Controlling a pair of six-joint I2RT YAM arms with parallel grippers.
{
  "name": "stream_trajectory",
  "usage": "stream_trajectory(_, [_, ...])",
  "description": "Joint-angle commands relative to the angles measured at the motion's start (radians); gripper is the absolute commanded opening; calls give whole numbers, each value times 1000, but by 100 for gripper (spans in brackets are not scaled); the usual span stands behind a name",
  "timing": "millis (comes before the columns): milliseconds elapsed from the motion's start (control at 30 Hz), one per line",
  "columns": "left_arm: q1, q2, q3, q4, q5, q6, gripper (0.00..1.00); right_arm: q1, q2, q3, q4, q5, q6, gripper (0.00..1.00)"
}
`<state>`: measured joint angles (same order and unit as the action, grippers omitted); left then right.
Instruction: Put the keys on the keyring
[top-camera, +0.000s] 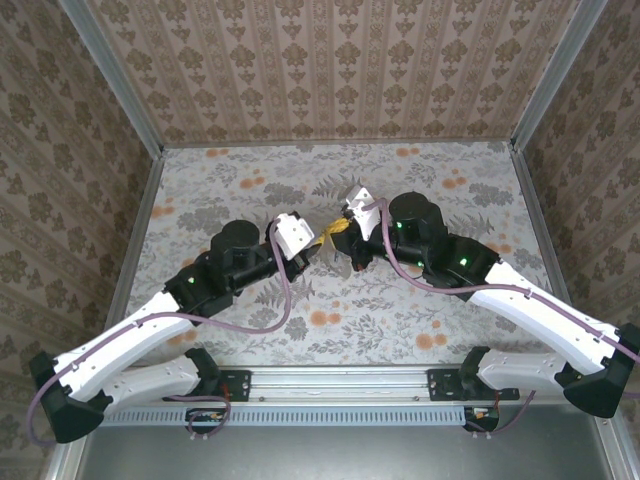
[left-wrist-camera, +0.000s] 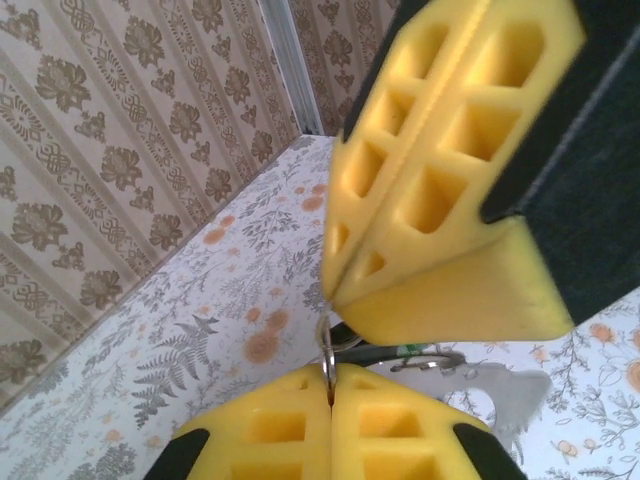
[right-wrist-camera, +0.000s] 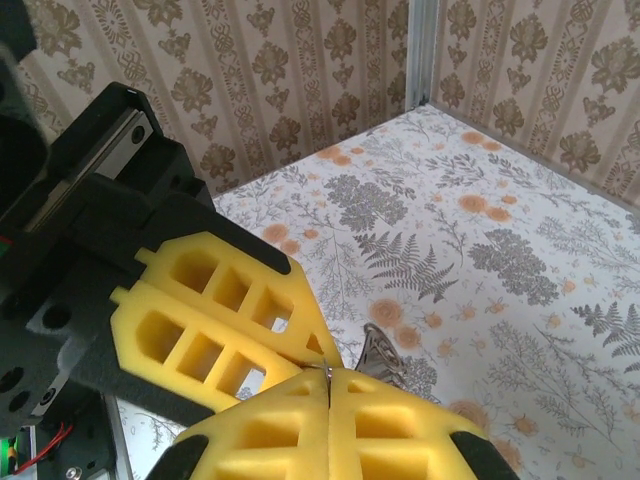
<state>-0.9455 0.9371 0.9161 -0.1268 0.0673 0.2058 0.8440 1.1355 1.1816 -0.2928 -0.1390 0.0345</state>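
The worktop carried a pale covering printed with grey ferns and leaves and scattered orange blossoms. Beige wallpaper with a striped damask pattern closed it in on the far, left and right sides, and aluminium posts ran up at the far corners. A metal rail lay along the near edge, with both arm bases bolted to it.

Above the middle of the worktop the two grippers met tip to tip. The left gripper had its yellow fingers pressed together, and the thin edge of the keyring ran into the seam between them. The right gripper was likewise closed, its tips coming down onto the top of the same loop in the left wrist view. The keys hung off the ring just beside the fingertips, clear of the floral surface; one was silvery, and a trace of green showed near the ring.
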Motion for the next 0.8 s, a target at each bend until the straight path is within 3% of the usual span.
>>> stream_trajectory(0, [13, 2, 5, 21, 19, -1, 0, -1, -18, -13, 44, -28, 18, 0])
stream_trajectory(300, [24, -60, -15, 6, 133, 77, 0, -7, -28, -14, 12, -12, 22, 0])
stream_trajectory(767, [24, -142, -57, 48, 193, 121, 0, -31, -24, -12, -8, -7, 56, 0])
